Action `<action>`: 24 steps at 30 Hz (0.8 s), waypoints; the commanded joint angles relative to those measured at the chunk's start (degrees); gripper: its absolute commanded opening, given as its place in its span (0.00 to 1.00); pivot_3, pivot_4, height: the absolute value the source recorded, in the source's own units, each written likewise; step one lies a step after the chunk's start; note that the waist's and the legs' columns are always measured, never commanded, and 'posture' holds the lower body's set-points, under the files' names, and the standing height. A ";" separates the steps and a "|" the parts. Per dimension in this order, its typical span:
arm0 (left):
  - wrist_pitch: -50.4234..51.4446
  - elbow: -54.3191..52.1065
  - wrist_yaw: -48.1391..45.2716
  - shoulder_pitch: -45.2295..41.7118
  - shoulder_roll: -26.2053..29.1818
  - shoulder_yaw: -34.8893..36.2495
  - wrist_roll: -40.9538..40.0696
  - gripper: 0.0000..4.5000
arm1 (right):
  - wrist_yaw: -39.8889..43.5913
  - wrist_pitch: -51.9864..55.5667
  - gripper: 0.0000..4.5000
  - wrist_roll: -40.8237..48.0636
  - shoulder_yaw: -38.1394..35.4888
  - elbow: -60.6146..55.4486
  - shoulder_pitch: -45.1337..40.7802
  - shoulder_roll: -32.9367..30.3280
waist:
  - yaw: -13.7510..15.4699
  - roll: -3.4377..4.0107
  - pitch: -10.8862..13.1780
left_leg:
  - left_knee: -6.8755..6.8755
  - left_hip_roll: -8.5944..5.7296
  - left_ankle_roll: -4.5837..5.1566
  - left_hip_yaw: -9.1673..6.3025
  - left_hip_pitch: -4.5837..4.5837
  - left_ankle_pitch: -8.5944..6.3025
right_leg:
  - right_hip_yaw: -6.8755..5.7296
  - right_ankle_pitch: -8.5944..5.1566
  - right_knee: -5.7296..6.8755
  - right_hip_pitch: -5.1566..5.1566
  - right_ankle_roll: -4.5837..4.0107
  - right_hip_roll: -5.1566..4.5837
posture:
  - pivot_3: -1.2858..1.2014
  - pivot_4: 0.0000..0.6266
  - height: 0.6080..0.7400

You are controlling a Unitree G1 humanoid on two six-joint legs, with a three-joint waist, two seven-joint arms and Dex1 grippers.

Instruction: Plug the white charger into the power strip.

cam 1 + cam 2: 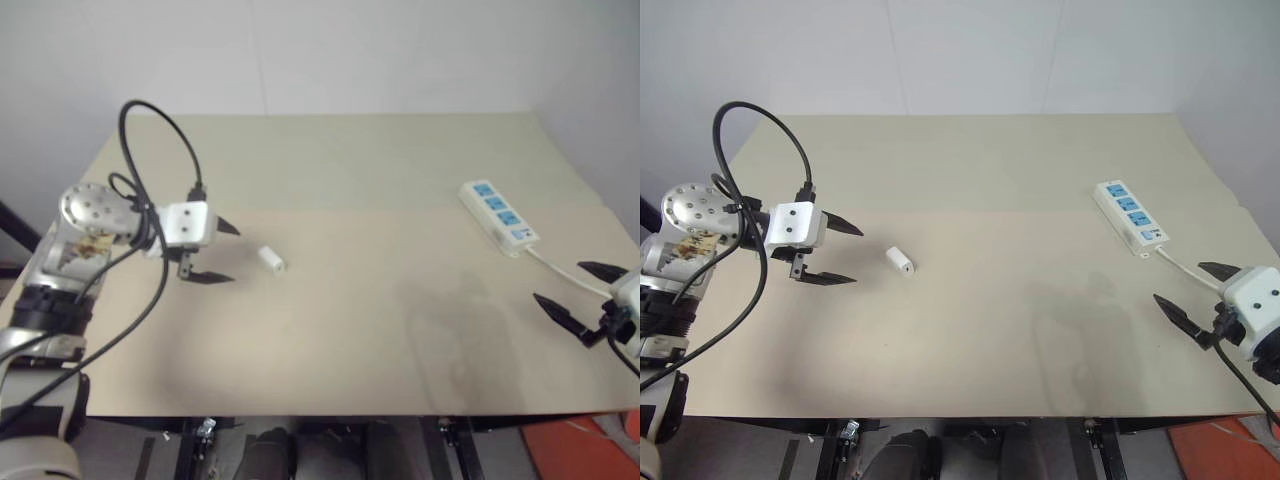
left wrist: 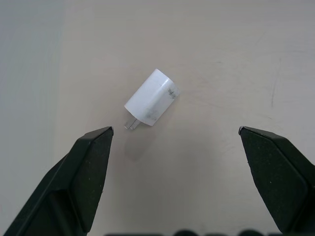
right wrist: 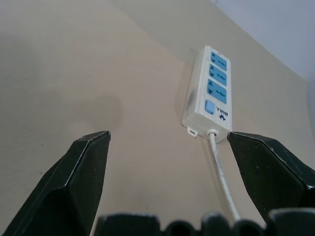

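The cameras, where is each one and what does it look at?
Left and right eye views: on the head, looking down over the table; both arms show.
Left wrist view: on the left arm, facing the white charger between open left gripper fingers.
Right wrist view: on the right arm, facing the power strip; right gripper open.
Shared: charger, strip.

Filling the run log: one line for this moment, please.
left gripper: open, beside charger | right gripper: open, near power strip | charger: lying on table, unplugged

The left tool [image 1: 836, 251] has a white boxy housing, pointed black fingers, a looping black cable and a screw-studded silver wrist.
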 commanded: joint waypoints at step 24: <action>-0.57 -0.38 0.99 -1.11 -0.27 0.87 -0.36 0.99 | -4.76 -0.53 1.00 -3.39 1.95 4.34 -4.26 -1.84 | -0.23 -0.03 -0.02 | 0.02 -0.01 0.00 -0.20 0.01 0.00 | 0.01 0.00 0.01 0.01 0.01 0.00 | 0.52 0.24 1.00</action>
